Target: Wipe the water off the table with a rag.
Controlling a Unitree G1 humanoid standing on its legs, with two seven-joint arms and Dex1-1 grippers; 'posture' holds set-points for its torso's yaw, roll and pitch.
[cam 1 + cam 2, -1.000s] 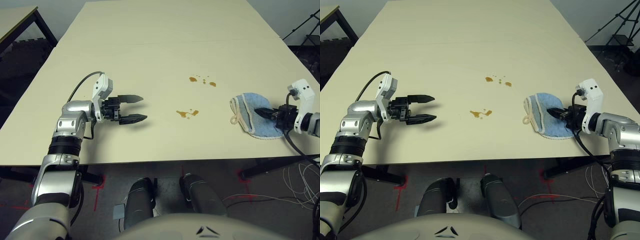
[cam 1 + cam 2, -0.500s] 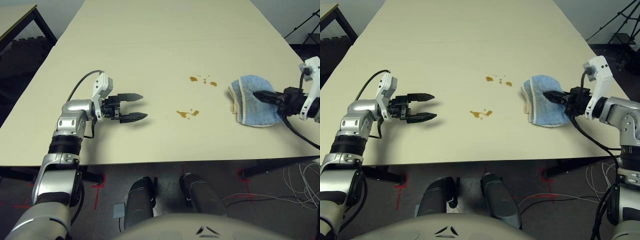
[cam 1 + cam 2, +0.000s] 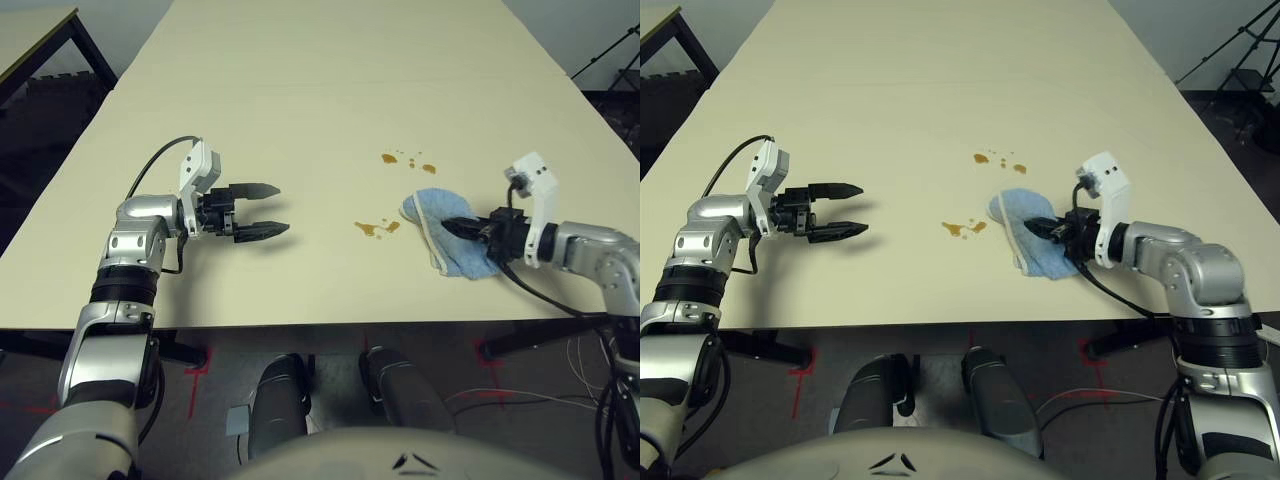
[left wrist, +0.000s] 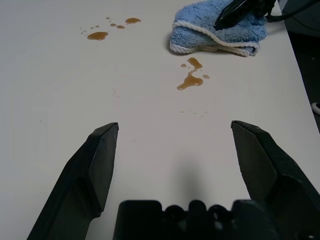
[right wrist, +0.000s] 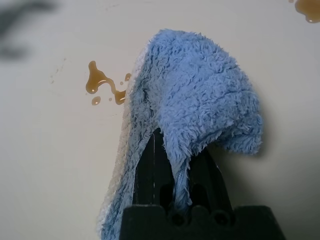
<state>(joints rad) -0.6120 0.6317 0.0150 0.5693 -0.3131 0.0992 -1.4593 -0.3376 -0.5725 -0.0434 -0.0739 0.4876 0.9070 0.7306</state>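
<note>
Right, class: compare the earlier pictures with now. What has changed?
The right end effector, clamped on the rag, has carried it leftward, close to the nearer spill. Both spills, the farther one included, look unchanged; the left end effector stays open, nearly in place.
</note>
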